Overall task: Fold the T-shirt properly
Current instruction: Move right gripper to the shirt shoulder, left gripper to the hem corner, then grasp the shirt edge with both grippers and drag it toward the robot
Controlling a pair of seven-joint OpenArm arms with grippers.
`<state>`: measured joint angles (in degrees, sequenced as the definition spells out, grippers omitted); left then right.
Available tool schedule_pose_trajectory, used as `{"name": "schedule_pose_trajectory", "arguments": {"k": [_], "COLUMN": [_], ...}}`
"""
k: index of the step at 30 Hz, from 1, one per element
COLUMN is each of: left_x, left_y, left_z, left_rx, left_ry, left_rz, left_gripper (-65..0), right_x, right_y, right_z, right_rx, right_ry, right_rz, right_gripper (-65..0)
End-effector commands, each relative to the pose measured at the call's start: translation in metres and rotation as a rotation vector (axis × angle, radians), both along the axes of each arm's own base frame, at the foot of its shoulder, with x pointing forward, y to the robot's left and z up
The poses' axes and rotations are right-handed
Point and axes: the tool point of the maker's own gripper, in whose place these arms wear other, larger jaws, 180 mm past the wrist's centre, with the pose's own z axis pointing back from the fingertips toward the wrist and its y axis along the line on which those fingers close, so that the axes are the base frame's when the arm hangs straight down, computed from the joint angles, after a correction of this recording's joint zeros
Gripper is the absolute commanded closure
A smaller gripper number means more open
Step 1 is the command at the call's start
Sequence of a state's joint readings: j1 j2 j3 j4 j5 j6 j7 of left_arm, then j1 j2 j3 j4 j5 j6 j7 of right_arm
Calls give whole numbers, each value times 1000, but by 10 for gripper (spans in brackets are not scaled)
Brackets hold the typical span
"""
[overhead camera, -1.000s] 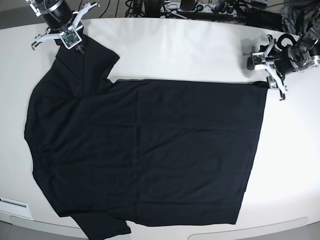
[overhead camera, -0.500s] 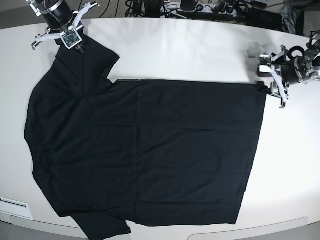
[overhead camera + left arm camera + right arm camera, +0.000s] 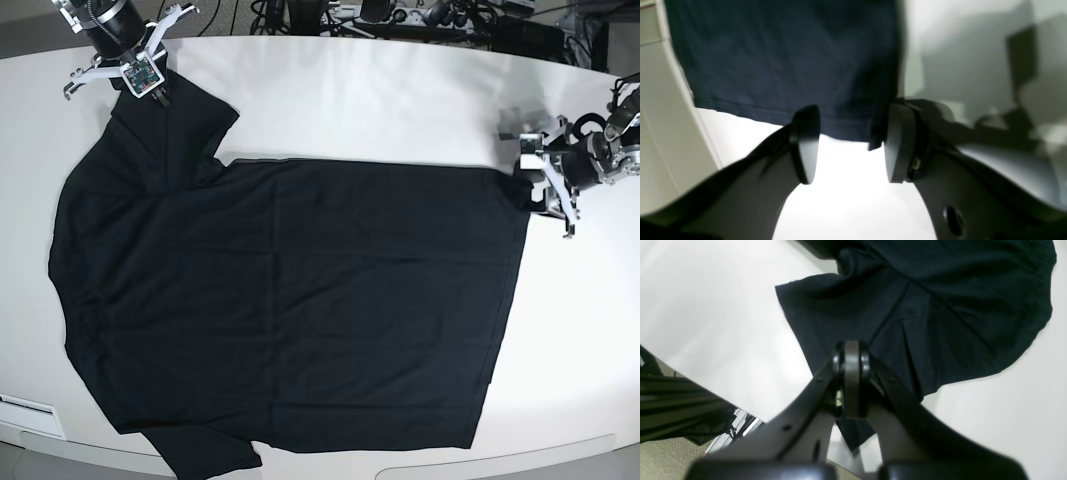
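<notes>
Lay spread flat on the wide white table (image 3: 380, 90), the plain black short-sleeved soft fabric T-shirt (image 3: 290, 300), with collar end toward the base view's left and hem toward its right, one sleeve pointing up at the far left corner and the other hanging near the front edge. Reached low over the table at the base view's right, the left gripper (image 3: 533, 180), wrist aimed mostly downward and tips pointing at the hem's upper corner. Stood wide apart in the left wrist view, its two dark rounded fingers (image 3: 805, 143), with the hem corner of the shirt (image 3: 790, 66) just between and beyond them; cannot tell whether the pads touched the cloth. Sat at the far left corner of the base view, the right gripper (image 3: 152, 92), tilted down onto the upper sleeve. Pressed fully together in the right wrist view, its fingers (image 3: 852, 373), with a pinch of the sleeve fabric (image 3: 923, 316) clamped between them and a small flap of cloth showing under the tips. Showed a grey floor and dark cables past the table edge in that same view.
</notes>
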<state>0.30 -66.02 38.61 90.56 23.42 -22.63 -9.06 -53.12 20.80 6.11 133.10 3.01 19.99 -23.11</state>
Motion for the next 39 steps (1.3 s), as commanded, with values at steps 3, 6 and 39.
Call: {"name": "schedule_pose_trajectory", "arguments": {"k": [3,6,39], "left_x": [-25,-20,7], "left_y": [7,-1,-15], "left_z": [-23,-23,-1], "left_rx": [72,60,0], "left_ry": [114,105,-1], "left_rz": [-24,-38,-12], "left_gripper": [-329,-230,0], "right_x": [0,1,11], "right_y": [6,5,-21], "right_z": [6,7,-70], "right_rx": [15,13,-53], "right_ry": [-19,-21,122], "right_rz": [32,26,14], "right_gripper": [0,0,0]}}
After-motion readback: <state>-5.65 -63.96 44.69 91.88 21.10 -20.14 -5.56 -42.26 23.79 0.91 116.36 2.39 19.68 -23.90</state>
